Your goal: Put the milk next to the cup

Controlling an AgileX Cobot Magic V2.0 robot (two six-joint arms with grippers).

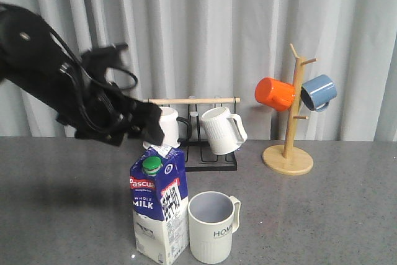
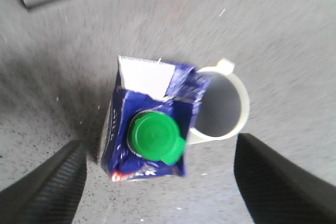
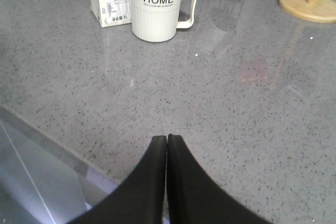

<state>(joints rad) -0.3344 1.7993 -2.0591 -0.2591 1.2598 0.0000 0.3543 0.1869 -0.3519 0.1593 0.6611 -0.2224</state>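
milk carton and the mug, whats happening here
The milk carton stands upright on the grey table, right beside the HOME cup. The left claw is open above the carton, gripping nothing. The right claw is shut and empty, away from both.

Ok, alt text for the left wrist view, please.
Seen from above, a blue gable-top milk carton with a green round cap stands upright on the grey speckled table, beside a pale cream mug, with the left gripper open above.
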